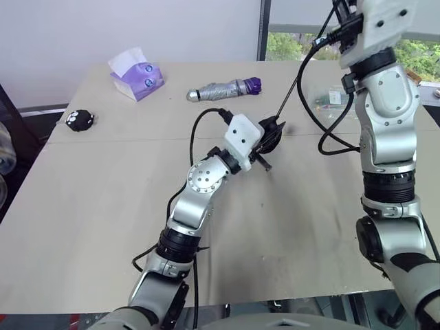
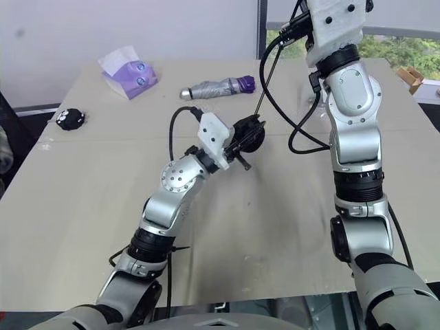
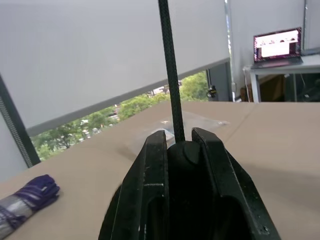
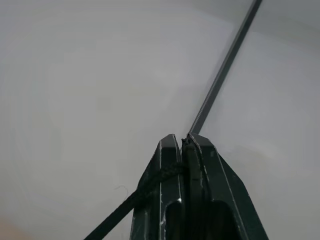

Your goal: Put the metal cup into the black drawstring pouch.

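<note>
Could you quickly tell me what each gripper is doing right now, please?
Left gripper: closed on the black drawstring pouch, held above the table.
Right gripper: shut on the pouch's cord, pulled taut.

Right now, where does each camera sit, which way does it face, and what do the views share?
Left eye view: on the head, looking down over the table; both arms show, left gripper clamping the black drawstring pouch.
Right eye view: same head, same scene; folded umbrella and tissue pack lie beyond.
Left wrist view: along its fingers, facing the window.
Right wrist view: along the right gripper, pinching the cord.
Shared: the taut cord runs from the pouch up to the right gripper.
</note>
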{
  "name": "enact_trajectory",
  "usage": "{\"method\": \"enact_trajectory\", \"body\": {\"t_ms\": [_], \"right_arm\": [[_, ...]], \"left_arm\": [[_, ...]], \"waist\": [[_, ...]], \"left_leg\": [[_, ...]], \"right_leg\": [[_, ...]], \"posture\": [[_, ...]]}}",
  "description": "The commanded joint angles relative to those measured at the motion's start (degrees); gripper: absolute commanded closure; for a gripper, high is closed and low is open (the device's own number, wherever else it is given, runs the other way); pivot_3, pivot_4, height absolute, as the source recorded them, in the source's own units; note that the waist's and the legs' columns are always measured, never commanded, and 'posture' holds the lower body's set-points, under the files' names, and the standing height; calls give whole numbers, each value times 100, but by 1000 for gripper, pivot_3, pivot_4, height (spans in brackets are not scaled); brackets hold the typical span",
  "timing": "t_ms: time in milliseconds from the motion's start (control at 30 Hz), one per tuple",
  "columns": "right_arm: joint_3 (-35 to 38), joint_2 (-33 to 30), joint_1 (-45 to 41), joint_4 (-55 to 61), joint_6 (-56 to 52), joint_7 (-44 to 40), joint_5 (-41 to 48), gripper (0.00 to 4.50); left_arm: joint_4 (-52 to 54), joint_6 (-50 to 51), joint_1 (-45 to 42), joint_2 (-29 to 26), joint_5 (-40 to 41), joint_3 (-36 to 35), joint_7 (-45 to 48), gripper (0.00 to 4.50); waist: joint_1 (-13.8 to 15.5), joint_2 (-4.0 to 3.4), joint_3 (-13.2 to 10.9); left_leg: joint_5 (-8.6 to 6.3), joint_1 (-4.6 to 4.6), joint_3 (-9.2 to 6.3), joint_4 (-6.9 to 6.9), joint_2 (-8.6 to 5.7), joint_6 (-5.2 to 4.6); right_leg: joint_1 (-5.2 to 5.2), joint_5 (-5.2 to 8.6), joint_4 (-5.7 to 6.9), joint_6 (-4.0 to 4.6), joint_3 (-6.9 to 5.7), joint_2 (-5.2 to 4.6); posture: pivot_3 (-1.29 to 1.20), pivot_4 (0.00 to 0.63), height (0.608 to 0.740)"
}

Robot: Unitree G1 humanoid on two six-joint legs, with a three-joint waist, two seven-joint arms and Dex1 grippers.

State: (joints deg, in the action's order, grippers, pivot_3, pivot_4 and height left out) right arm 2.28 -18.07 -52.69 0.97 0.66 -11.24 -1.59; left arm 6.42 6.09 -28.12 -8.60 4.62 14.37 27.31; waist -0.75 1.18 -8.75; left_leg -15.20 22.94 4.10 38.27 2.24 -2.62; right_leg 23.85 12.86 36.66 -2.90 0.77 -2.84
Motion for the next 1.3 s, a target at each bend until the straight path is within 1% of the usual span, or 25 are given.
{"method": "enact_trajectory", "body": {"t_ms": [33, 67, 100, 133, 167, 267, 300, 333, 400, 467, 567, 633, 667, 700, 733, 767, 833, 933, 1000, 1133, 1300], "right_arm": [[317, -40, -43, 350, 123, -54, 365, 4500], [244, -22, 45, 393, 31, -183, 465, 4500], [201, -11, 108, 437, -30, -259, 529, 4500], [95, 20, 259, 564, -219, -456, 702, 4500], [-3, 43, 408, 701, -413, -627, 868, 4500], [-202, 56, 740, 1049, -986, -1008, 1245, 4500], [-270, 29, 885, 1161, -1079, -1081, 1251, 4500], [-343, -15, 1095, 1312, -1235, -1200, 1319, 4500], [-420, -184, 1625, 1456, -1494, -1445, 1392, 4500], [-409, -333, 1965, 1480, -1653, -1613, 1433, 4500], [-401, -600, 2534, 1514, -1794, -1987, 1572, 3512], [-328, -685, 2865, 1572, -1931, -2167, 1747, 2808], [-296, -711, 2980, 1593, -2007, -2224, 1832, 2375], [-256, -794, 3202, 1588, -2097, -2365, 1944, 1983], [-230, -883, 3420, 1564, -2122, -2521, 2023, 1486], [-155, -931, 3693, 1497, -2157, -2715, 2199, 1082], [-23, -994, 4115, 1273, -1940, -3016, 2374, 1082], [138, -1071, 4572, 712, -865, -3790, 2422, 1082], [221, -1256, 4777, 368, -724, -4244, 2520, 1082], [485, -1487, 4958, -392, -247, -4871, 2654, 1082], [715, -1541, 4835, -942, 67, -5092, 2677, 1082]], "left_arm": [[-231, 177, 217, -147, -123, 40, 64, 4305], [-232, 127, 199, -167, -113, 31, 99, 4305], [-221, 94, 195, -181, -107, 30, 122, 3289], [-186, 73, 170, -181, -56, 8, 158, 2918], [-138, 65, 154, -166, 16, -23, 189, 2444], [19, 99, 192, -121, 170, -89, 242, 963], [190, 256, 302, -142, 284, -96, 307, 334], [469, 400, 506, -253, 393, -65, 443, 245], [1129, 665, 1097, -697, 591, -139, 745, 245], [1486, 865, 1455, -984, 726, -288, 851, 245], [1926, 1088, 2240, -1503, 1036, -622, 1085, 175], [2192, 1234, 2873, -1709, 1319, -810, 1214, 175], [2275, 1294, 3093, -1763, 1443, -889, 1239, 175], [2289, 1157, 3437, -1896, 1427, -995, 1323, 175], [2266, 1042, 3722, -1998, 1404, -1095, 1374, 175], [2196, 1044, 3968, -1952, 1507, -1304, 1287, 175], [2099, 1128, 4262, -1799, 1724, -1652, 1062, 175], [1977, 1213, 4416, -1550, 1804, -2060, 647, 175], [1982, 1333, 4479, -1489, 1942, -2239, 569, 175], [2094, 1329, 4593, -1582, 1948, -2339, 614, 175], [2154, 1204, 4689, -1689, 1835, -2287, 716, 175]], "waist": [[-6, -1, -1], [-6, -1, -1], [-6, -1, -1], [-6, -2, -1], [-6, -3, -2], [1, -3, -2], [2, -3, -2], [1, -3, -2], [-9, -1, 0], [-10, -5, -2], [-2, -8, -6], [-14, -8, -6], [-13, -8, -6], [-9, -8, -6], [-6, -7, -6], [-1, -6, -5], [31, -4, -7], [44, -4, -7], [26, -4, -7], [10, 0, -4], [6, 0, -4]], "left_leg": [[0, -1, 0, 0, 0, 0], [0, -3, -1, 0, 1, -1], [0, -3, -1, 0, 1, -1], [-1, -5, -2, 0, 1, -1], [-1, -6, -2, 0, 2, -2], [-1, -3, -5, 0, 10, -2], [-1, -3, -5, 0, 10, -2], [-1, -2, -4, 1, 9, -2], [-2, -2, -3, 1, 12, -3], [-3, -5, -1, -9, 21, -2], [-2, -5, -3, -6, 20, -2], [-2, -11, -2, -5, 21, -2], [-3, -14, 3, -6, 21, -2], [-3, -16, 4, -6, 21, -2], [-3, -16, 4, -5, 20, -2], [-3, -16, 3, -5, 20, -2], [-3, -15, -1, -5, 20, -3], [-3, -15, -1, 2, 15, -4], [-2, -19, 1, 8, 13, -5], [-2, -24, 4, 9, 10, -5], [-2, -25, 0, 4, 14, -5]], "right_leg": [[1, 0, 3, 0, 2, 0], [0, 0, 4, 0, 1, 1], [0, 0, 5, 0, 1, 1], [0, 0, 7, 0, 0, 1], [0, 0, 8, 0, 1, 2], [0, 0, 6, 0, -2, 2], [0, 0, 6, 0, -1, 1], [0, 0, 5, 0, 0, -2], [-2, 0, 1, 0, 1, -6], [-2, 1, -5, -1, 2, -8], [2, 3, 4, -1, -3, -10], [0, 5, 5, 3, -1, -11], [-1, 17, 5, 23, 2, -16], [-3, 17, 4, 23, 2, -17], [-2, 17, 4, 23, 2, -20], [-3, 18, 3, 23, 1, -20], [-5, 18, 0, 24, -7, -25], [-7, 19, -1, 24, -6, -28], [-13, 18, -1, 23, -2, -27], [-14, 17, 0, 23, 3, -24], [-13, 18, 2, 25, 1, -14]], "posture": [[0, 150, 740], [0, 150, 740], [0, 150, 740], [0, 150, 740], [0, 150, 740], [0, 150, 740], [0, 150, 740], [0, 150, 740], [0, 150, 740], [0, 150, 740], [0, 150, 740], [0, 150, 740], [0, 150, 740], [0, 150, 740], [0, 150, 740], [0, 150, 740], [0, 150, 740], [0, 150, 740], [0, 150, 740], [0, 150, 740], [0, 150, 740]]}}
